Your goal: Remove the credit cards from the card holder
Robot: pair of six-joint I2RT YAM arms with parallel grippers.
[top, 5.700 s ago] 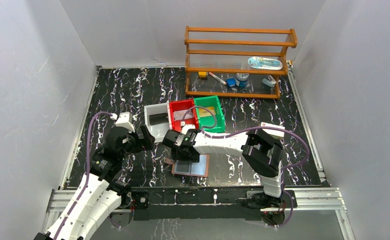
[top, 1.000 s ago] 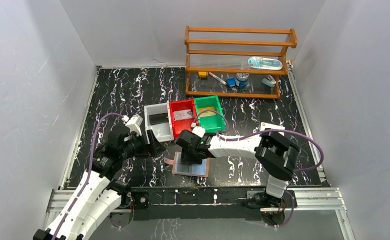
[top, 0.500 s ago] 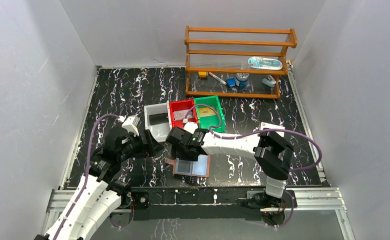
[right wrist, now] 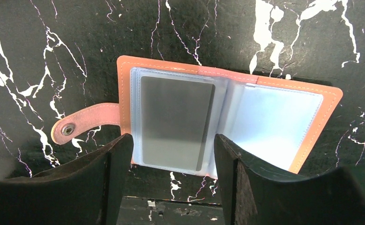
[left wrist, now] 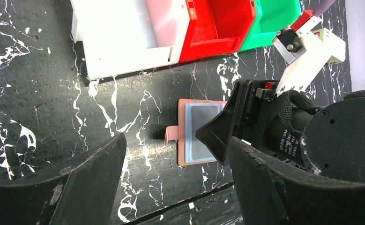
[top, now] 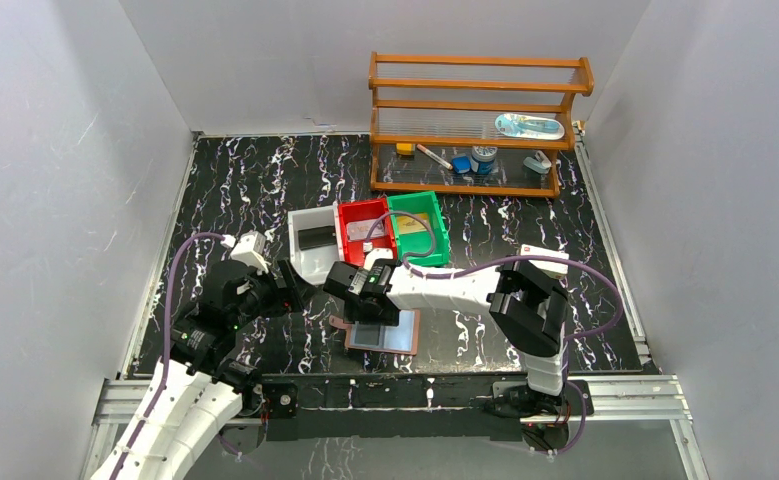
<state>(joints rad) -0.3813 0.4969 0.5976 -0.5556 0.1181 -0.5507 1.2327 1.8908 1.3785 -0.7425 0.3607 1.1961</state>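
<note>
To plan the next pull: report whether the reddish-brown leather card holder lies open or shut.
Open: the card holder lies spread flat on the black marbled table, both clear pockets up, a grey card in one.

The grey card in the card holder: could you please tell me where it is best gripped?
Probably the grey card by its long edge nearest the fold, coming from above with the open right gripper. The card holder lies open and flat, and that edge looks least covered by the clear pocket.
</note>
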